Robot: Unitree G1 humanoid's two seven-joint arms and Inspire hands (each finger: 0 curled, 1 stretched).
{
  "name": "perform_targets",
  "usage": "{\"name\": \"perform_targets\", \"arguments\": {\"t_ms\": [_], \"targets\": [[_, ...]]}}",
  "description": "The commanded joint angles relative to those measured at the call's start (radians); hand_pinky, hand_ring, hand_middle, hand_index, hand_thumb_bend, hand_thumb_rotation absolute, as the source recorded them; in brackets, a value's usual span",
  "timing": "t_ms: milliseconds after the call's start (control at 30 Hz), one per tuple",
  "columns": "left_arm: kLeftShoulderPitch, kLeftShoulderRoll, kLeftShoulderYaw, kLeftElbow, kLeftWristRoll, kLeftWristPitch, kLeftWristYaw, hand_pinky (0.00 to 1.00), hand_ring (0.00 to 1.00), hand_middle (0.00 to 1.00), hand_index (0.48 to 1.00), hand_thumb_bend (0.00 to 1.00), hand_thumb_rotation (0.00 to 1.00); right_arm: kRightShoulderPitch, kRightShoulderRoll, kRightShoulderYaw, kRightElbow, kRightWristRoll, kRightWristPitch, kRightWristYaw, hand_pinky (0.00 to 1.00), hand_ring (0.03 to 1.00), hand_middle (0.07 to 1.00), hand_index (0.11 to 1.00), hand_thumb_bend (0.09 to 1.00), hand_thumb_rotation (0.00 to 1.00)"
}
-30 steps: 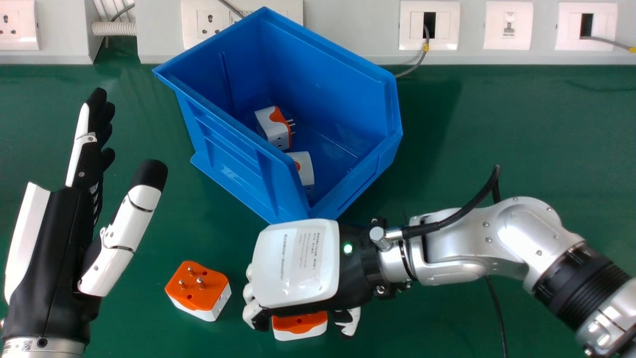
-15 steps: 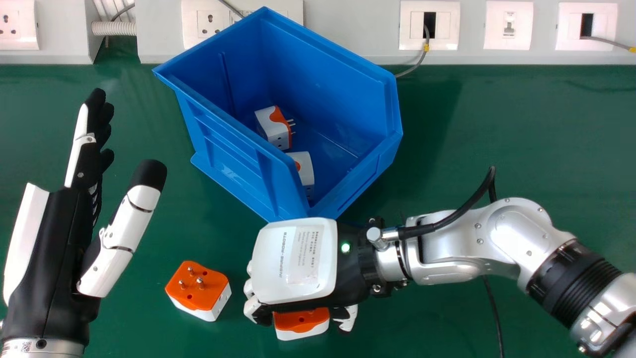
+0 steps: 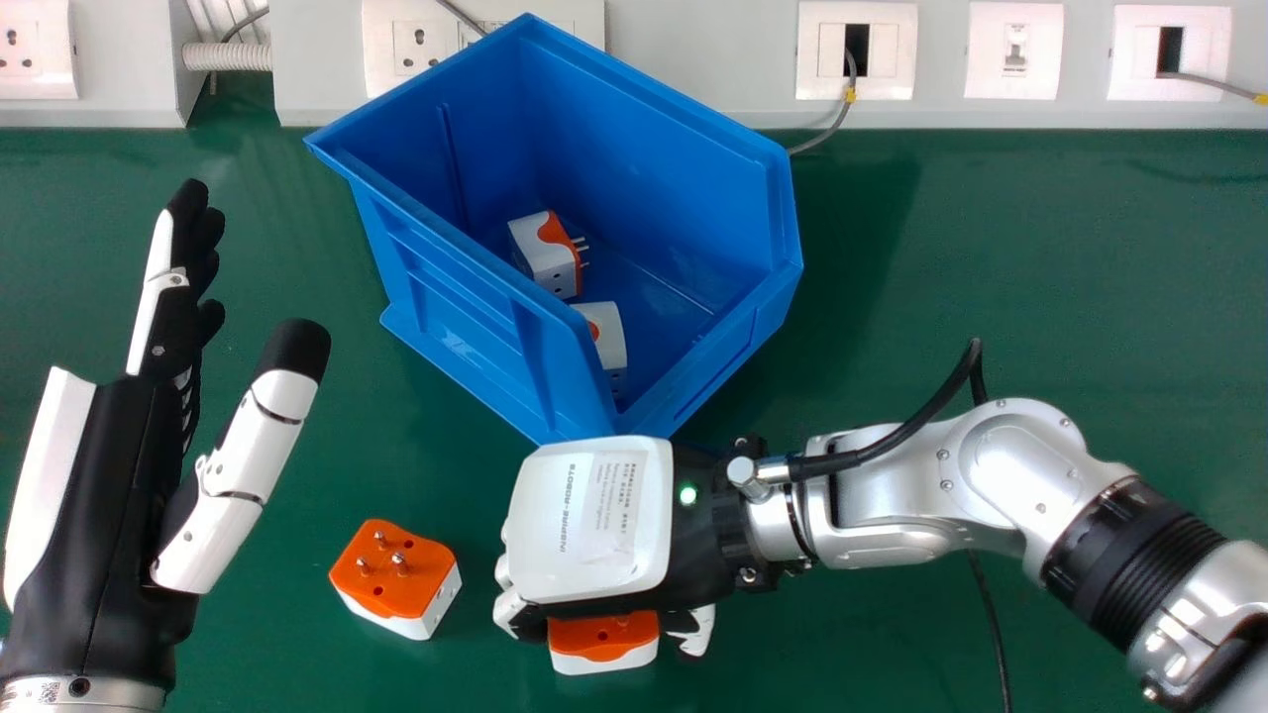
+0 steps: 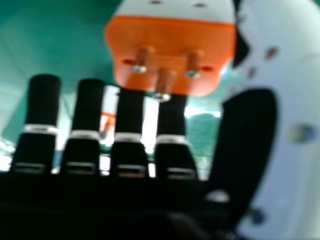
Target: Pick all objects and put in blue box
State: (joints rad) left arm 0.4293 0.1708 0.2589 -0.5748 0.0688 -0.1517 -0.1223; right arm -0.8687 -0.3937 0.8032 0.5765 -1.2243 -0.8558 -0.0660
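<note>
Blue box (image 3: pixel 466 327), one in number, contains two adapters (image 3: pixel 540 262), the nearer part-hidden by the box wall; a third adapter (image 3: pixel 396 574) lies near the wide-open left hand (image 3: pixel 109 485), a fourth adapter (image 3: pixel 602 639), partly covered, is under the right hand (image 3: pixel 589 525).

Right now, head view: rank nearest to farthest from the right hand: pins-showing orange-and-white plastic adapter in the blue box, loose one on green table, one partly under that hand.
1. Covered adapter: partly under the right hand.
2. Loose adapter: on the table, leftward.
3. Boxed adapter: farther forward in the blue box.
</note>
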Motion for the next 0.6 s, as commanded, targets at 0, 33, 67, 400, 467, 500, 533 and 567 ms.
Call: {"name": "perform_targets", "arguments": {"t_ms": [0, 33, 67, 400, 467, 500, 533, 567], "targets": [[0.004, -0.001, 0.008, -0.033, -0.003, -0.002, 0.008, 0.98, 1.0, 1.0, 1.0, 0.59, 0.86, -0.033, 0.008, -0.003, -0.002, 0.021, 0.008, -0.021, 0.51, 0.672, 0.673, 0.605, 0.749, 0.0], [0.004, -0.001, 0.008, -0.034, -0.003, 0.001, 0.009, 0.98, 1.0, 1.0, 1.0, 0.59, 0.86, -0.033, 0.01, -0.002, 0.002, 0.018, 0.011, -0.028, 0.51, 0.672, 0.672, 0.604, 0.748, 0.0], [0.004, -0.001, 0.008, -0.036, -0.002, 0.003, 0.009, 0.98, 1.0, 1.0, 1.0, 0.59, 0.86, -0.033, 0.011, 0.001, 0.007, 0.013, 0.014, -0.036, 0.51, 0.672, 0.672, 0.604, 0.748, 0.0], [0.006, -0.004, 0.005, -0.05, 0.002, 0.019, 0.009, 0.99, 1.0, 1.0, 1.0, 0.61, 0.87, -0.05, 0.006, 0.036, -0.004, -0.03, 0.045, -0.073, 0.54, 0.692, 0.688, 0.641, 0.754, 0.0], [0.005, -0.004, 0.006, -0.049, 0.002, 0.018, 0.009, 0.99, 1.0, 1.0, 1.0, 0.62, 0.87, -0.049, 0.009, 0.038, 0.001, -0.034, 0.049, -0.085, 0.54, 0.694, 0.691, 0.645, 0.754, 0.0], [0.005, -0.003, 0.007, -0.047, 0.001, 0.016, 0.009, 0.99, 1.0, 1.0, 1.0, 0.62, 0.87, -0.048, 0.009, 0.04, 0.004, -0.039, 0.052, -0.094, 0.54, 0.695, 0.693, 0.648, 0.753, 0.0], [0.005, -0.003, 0.008, -0.045, 0.0, 0.015, 0.008, 0.99, 1.0, 1.0, 1.0, 0.62, 0.87, -0.048, 0.008, 0.043, 0.006, -0.042, 0.053, -0.1, 0.54, 0.695, 0.694, 0.65, 0.752, 0.0], [0.006, -0.002, 0.009, -0.044, -0.001, 0.014, 0.008, 0.99, 1.0, 1.0, 1.0, 0.62, 0.87, -0.048, 0.007, 0.047, 0.008, -0.045, 0.055, -0.102, 0.54, 0.696, 0.696, 0.651, 0.751, 0.0]]}}
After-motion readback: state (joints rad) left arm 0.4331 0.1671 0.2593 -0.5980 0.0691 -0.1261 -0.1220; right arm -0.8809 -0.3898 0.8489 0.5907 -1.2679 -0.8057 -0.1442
